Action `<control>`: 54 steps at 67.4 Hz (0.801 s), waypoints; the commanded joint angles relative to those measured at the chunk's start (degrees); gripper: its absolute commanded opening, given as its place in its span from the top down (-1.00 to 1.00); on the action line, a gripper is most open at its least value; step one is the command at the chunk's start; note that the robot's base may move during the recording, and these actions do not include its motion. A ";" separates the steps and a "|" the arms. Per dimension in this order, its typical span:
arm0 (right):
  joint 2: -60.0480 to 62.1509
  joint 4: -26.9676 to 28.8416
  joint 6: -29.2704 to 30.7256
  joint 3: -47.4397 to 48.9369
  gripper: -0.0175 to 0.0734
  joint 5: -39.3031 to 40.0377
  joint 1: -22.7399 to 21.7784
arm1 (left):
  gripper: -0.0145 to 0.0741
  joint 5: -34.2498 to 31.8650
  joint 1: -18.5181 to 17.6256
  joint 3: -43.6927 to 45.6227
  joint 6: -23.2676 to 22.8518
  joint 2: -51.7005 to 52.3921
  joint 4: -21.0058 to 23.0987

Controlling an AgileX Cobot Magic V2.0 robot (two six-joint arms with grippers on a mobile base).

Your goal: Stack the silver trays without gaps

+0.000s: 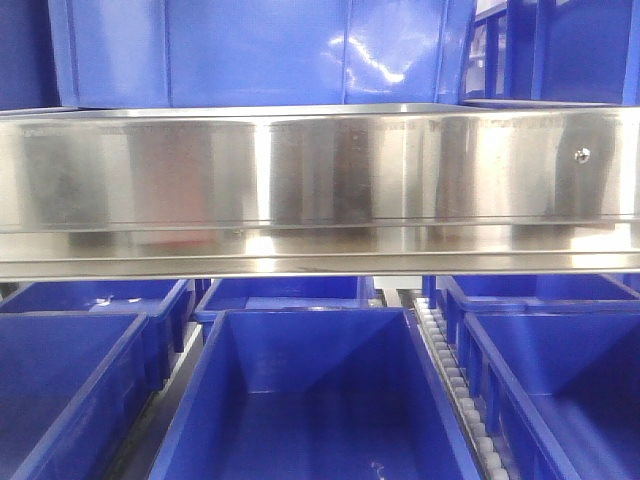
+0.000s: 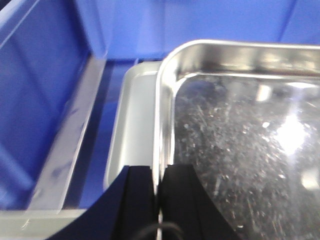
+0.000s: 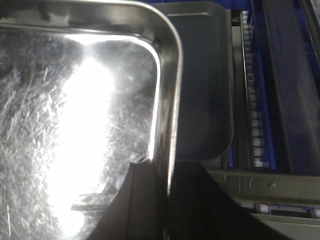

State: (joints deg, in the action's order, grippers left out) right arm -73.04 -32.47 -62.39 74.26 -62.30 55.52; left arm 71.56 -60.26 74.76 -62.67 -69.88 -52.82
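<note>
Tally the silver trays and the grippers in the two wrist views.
Silver trays: 2 (upper tray, lower tray under it, offset)
Grippers: 2 (left gripper, right gripper, each shut on the upper tray's rim)
Total: 4

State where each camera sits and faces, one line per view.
Front: faces the steel shelf panel, blue bins above, below; no robot parts.
Left wrist: behind the left gripper, pinching the rim of the upper tray above the lower tray.
Right wrist: behind the right gripper on that tray's opposite rim.
Wrist views share both trays.
</note>
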 commanded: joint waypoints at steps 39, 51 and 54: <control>-19.05 10.48 10.13 7.46 0.65 29.20 -17.14 | 0.69 -32.91 33.79 0.41 31.28 -14.38 40.05; -22.67 11.15 10.13 7.46 0.65 29.90 -17.74 | 0.69 -33.80 34.04 0.41 31.28 -17.10 40.19; -22.95 11.15 10.13 7.46 0.65 29.79 -17.75 | 0.69 -33.80 34.04 0.41 31.28 -17.50 40.59</control>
State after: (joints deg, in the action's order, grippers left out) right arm -95.79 -23.86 -52.77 80.74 -42.36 36.92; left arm 43.26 -25.04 74.76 -32.03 -86.76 -18.03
